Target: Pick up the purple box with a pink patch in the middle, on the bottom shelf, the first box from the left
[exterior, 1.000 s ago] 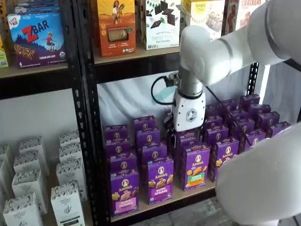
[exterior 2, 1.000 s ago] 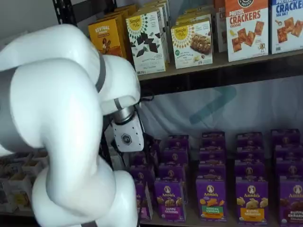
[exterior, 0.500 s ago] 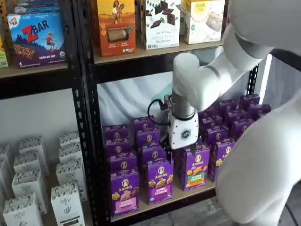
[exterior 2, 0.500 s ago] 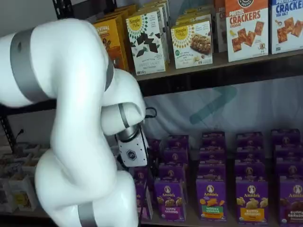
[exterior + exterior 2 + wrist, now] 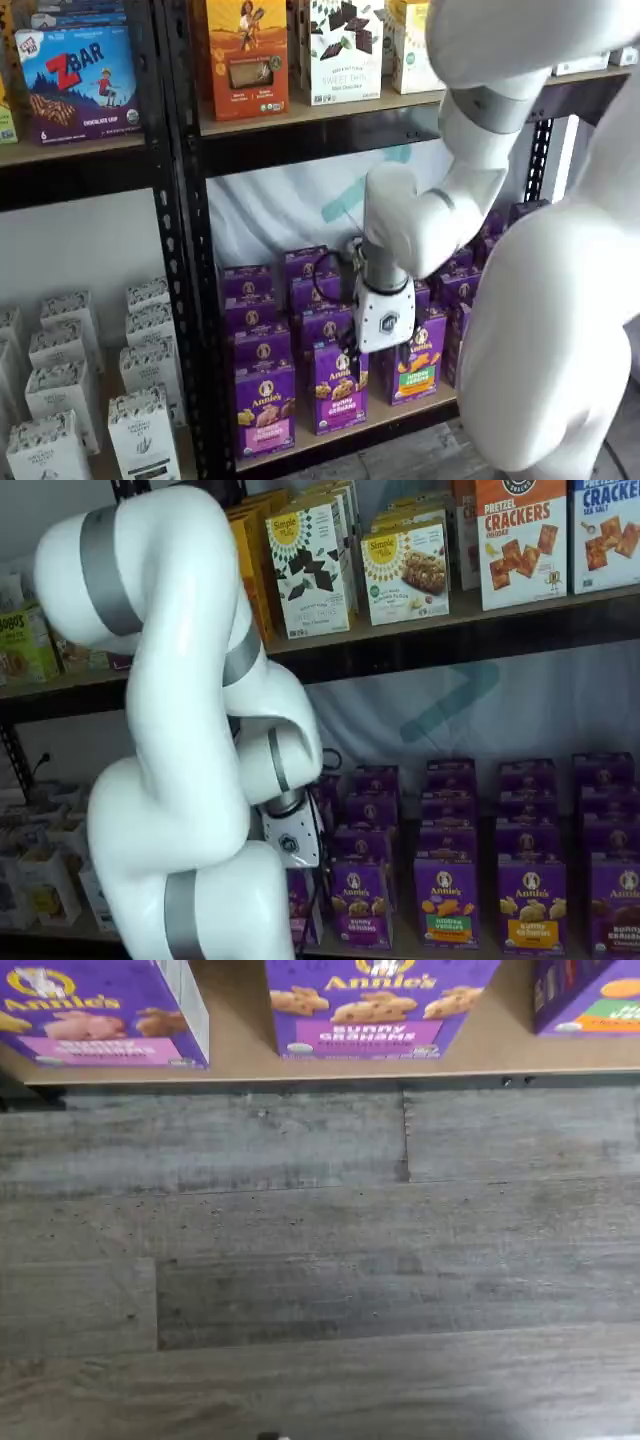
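The purple box with the pink band (image 5: 265,411) stands at the front left of the bottom shelf (image 5: 400,414). In the wrist view it (image 5: 100,1010) sits at the board's edge (image 5: 240,1058), beside a like box with a purple band (image 5: 368,1005) and one with a green-and-orange patch (image 5: 590,1000). The gripper (image 5: 375,352) hangs low in front of the front row, to the right of the pink-band box, over the purple-band box (image 5: 338,388). Its fingers do not show plainly. In a shelf view only its white body (image 5: 291,842) shows, and the arm hides most of the pink-band box.
Several rows of purple boxes stand behind the front row. A black rack post (image 5: 185,250) stands just left of the pink-band box, with white cartons (image 5: 140,400) beyond it. The upper shelf (image 5: 300,115) holds other cartons. Grey plank floor (image 5: 320,1260) lies below the shelf.
The gripper has come almost straight down. The arm's elbow has swung up. No box has moved.
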`<state>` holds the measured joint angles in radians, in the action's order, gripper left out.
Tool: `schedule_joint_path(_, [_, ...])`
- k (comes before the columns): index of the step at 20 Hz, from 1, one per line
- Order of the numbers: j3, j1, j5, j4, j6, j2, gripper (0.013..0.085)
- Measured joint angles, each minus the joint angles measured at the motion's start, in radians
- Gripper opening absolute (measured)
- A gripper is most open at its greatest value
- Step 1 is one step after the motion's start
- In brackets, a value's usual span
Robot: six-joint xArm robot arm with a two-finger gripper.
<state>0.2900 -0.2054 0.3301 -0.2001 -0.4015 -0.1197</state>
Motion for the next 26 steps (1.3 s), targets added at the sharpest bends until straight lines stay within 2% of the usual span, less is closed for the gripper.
schedule_joint_path(6, [0.028, 0.022, -0.131, -0.113, -0.093, 0.158, 0.0850])
schedule_joint_path(7, [0.034, 0.023, -0.147, -0.108, -0.088, 0.180, 0.0850])
schedule_joint_path(10, [0.051, 0.018, -0.182, -0.056, -0.041, 0.231, 0.0850])
schedule_joint_path(12, [0.066, 0.009, -0.201, 0.003, 0.009, 0.264, 0.0850])
schedule_joint_path(16, [0.114, -0.018, -0.222, 0.152, 0.130, 0.334, 0.0850])
schedule_joint_path(18, [0.146, -0.023, -0.224, 0.181, 0.153, 0.368, 0.0850])
schedule_joint_path(21, [0.208, -0.017, -0.204, 0.137, 0.114, 0.419, 0.0850])
schedule_joint_path(24, [0.281, -0.006, -0.181, 0.034, 0.024, 0.474, 0.0850])
schedule_joint_path(26, [0.332, -0.004, -0.169, -0.010, -0.017, 0.512, 0.0850])
